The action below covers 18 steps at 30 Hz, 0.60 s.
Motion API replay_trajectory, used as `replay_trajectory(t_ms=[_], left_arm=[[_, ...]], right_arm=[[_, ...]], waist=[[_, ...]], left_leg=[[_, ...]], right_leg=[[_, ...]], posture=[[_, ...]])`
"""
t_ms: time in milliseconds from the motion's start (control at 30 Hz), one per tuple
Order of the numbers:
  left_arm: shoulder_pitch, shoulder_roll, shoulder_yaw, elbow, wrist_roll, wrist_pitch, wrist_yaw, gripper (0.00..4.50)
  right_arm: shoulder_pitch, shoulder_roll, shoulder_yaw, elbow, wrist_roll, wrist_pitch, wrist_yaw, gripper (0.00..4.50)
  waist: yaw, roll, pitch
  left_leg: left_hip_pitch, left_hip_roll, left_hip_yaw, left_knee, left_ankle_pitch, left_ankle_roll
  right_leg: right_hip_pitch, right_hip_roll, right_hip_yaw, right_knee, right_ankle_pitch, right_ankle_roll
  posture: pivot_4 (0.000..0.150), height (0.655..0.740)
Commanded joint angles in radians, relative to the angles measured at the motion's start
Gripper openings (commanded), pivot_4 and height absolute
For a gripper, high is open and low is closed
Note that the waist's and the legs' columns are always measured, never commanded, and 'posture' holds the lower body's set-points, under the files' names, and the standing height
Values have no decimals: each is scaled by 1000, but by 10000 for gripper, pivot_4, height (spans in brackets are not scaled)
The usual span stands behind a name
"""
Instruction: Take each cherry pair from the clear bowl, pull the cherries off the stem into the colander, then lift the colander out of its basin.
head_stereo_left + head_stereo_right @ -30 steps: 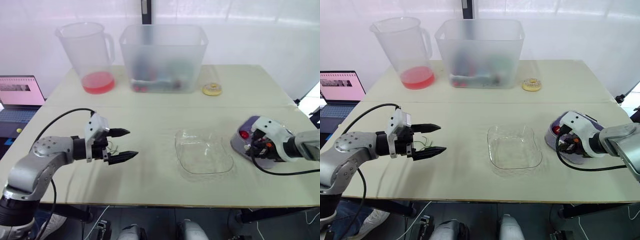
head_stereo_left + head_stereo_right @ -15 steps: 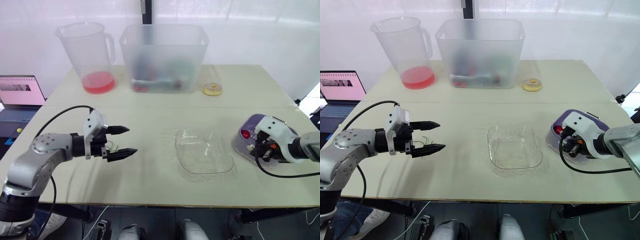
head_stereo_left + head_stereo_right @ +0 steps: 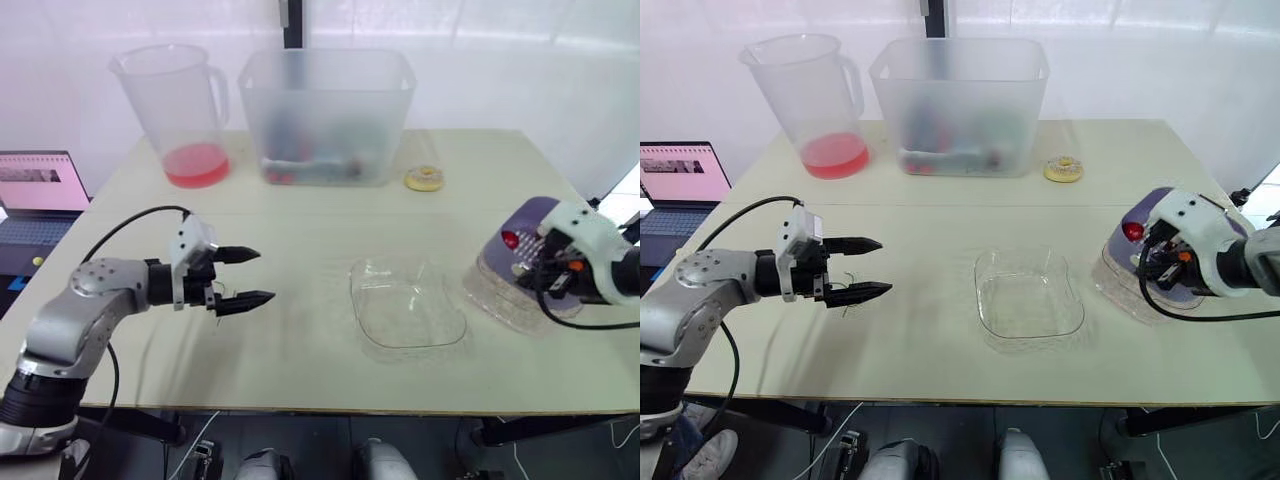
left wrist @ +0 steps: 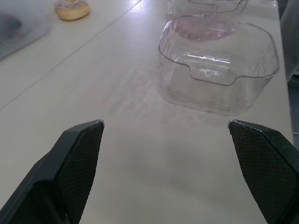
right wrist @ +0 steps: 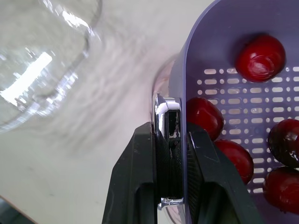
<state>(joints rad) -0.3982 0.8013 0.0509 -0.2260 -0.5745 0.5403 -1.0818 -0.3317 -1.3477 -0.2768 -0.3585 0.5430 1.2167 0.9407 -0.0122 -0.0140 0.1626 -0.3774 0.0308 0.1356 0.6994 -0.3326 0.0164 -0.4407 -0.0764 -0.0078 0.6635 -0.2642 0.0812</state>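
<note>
1. In the head view, the clear bowl (image 3: 408,316) sits in the middle of the desk (image 3: 300,350), near the front edge. It looks empty, with no cherry pairs in it. So I think the picking and pulling part is done.
2. On the right side, the right tool (image 3: 543,270) holds the purple colander (image 3: 535,212). The colander is up in the air and tipped. One red cherry (image 3: 510,240) shows inside it.
3. The clear basin (image 3: 508,305) sits on the desk just under the colander. The last job, lifting the colander out, looks like it is going on now. I cannot tell if the colander is all the way out of the basin.
4. On the left side, the left tool (image 3: 262,275) hangs over the desk, well apart from the bowl. It is wide open and has nothing in it.
5. In the left wrist view, the two black fingers (image 4: 79,158) stand far apart with only bare desk between them. The clear bowl lies ahead of them and looks empty here too.
6. In the right wrist view, the right tool is pinched tight on the colander's rim. Loose red cherries lie on the holes inside the colander, and I see no stems on them.
7. I think the only thing left is to get the colander fully clear of the basin.
</note>
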Motion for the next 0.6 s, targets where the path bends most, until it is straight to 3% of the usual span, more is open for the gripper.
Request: replay_trajectory(t_ms=[33, 233, 600], left_arm=[[-16, -6, 4, 6, 8, -27, -12, 45000], [-37, -21, -11, 33, 22, -47, -30, 45000], [-61, -35, -38, 67, 49, -79, -56, 45000]], right_arm=[[1, -5, -93, -25, 23, 39, -10, 2241], [48, 3, -178, -34, 33, 64, -19, 2241], [86, 140, -330, 13, 92, 98, -48, 2241]], waist=[[0, 0, 0], [0, 0, 0], [1, 0, 0]], left_leg=[[0, 0, 0, 0, 0, 0], [0, -1, 0, 0, 0, 0], [0, -1, -1, 0, 0, 0]], right_leg=[[0, 0, 0, 0, 0, 0], [0, -1, 0, 0, 0, 0], [0, 0, -1, 0, 0, 0]], posture=[[1500, 7078], [1500, 7078], [1500, 7078]])
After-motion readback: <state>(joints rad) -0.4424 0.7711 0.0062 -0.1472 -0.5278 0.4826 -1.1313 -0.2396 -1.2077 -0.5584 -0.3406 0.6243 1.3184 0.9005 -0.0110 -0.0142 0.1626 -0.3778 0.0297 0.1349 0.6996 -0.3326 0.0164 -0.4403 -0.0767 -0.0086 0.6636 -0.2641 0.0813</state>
